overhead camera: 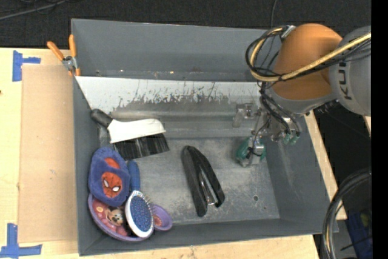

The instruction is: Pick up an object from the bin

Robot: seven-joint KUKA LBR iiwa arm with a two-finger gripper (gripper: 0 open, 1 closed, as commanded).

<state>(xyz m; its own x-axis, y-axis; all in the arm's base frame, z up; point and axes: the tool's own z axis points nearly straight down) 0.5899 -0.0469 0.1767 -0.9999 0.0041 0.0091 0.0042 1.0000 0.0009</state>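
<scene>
At the far left of the grey bin lies a hand brush with a white back and black bristles, its dark handle pointing toward the far left corner. Just near of it, against the left wall, sits a blue cloth pouch with a red masked face on it. The pouch overlaps a purple dish in the near left corner, and a small oval hairbrush with a blue pad and white rim rests on that dish. In the middle of the floor, well apart from these, a black stapler lies slanted, its far end toward the brush. To the right of it, the gripper hangs low, with green fingertips and no object beside them. Whether the jaws are apart or together cannot be told. Above, the arm's orange cover carries looped cables
</scene>
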